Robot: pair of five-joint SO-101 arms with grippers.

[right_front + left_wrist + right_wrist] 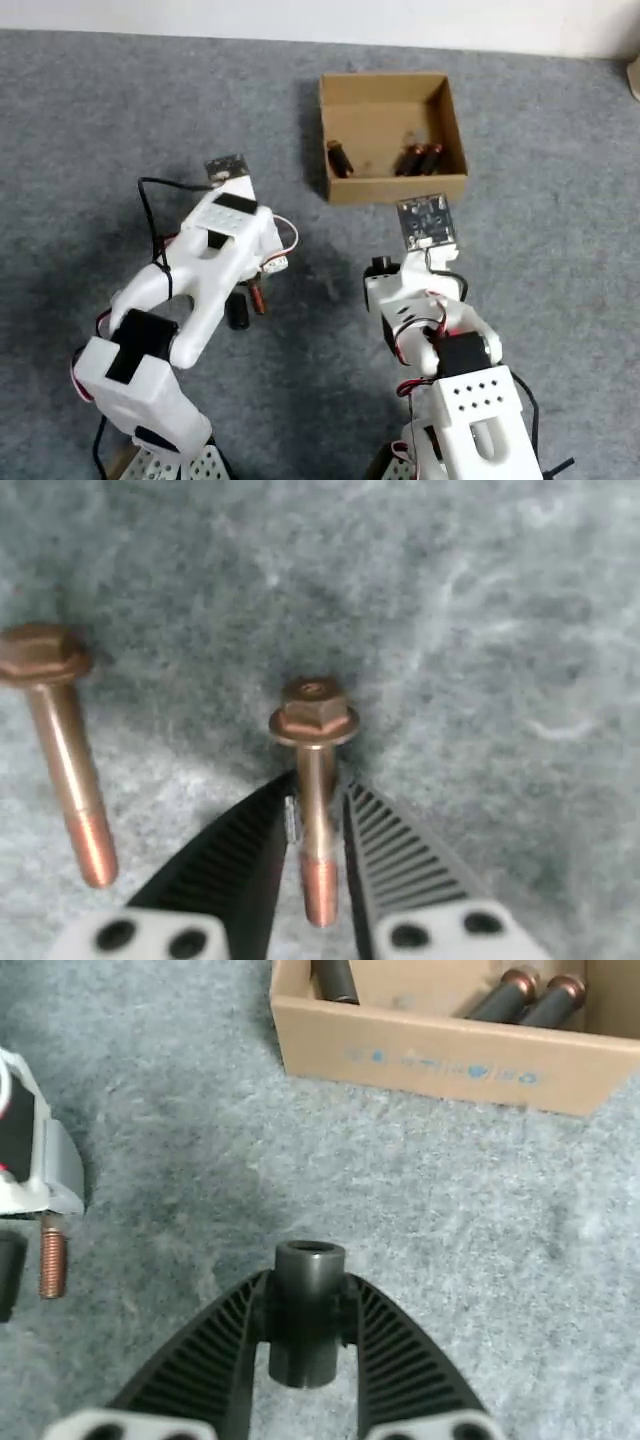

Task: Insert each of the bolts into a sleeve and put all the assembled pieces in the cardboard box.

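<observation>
Item 1, left arm (200,270): stands on the grey carpet (120,120), left of the cardboard box (395,188) and nearer the camera than it, well apart from the box. Item 2, left gripper (318,795): its two ribbed black fingers (245,850) are closed on the bare shank of a copper-coloured bolt (313,718). The flanged hex head stands clear beyond the fingertips and the threaded end lies back between the fingers. Item 3, second bolt (60,750): same colour and form, lying flat on the carpet just beside the held one, not touching it or the gripper, on the same side of the box. Item 4, dark cylinder (238,310): lies on the carpet under the left arm's forward end, well apart from the box; whether it is a sleeve cannot be told. Item 5, cardboard box: open-topped, set on the carpet at the far middle of the table. It holds three assembled pieces, one (338,158) by its left wall and a pair (420,160) lying side by side and touching near its right front corner. Item 6, right arm (440,340): stands in front of the box, its forward end near the front wall. Item 7, right gripper (306,1288): fingers clamped on a black sleeve (305,1325), held upright with its open bore uppermost, just short of the box's front wall (440,1055).
</observation>
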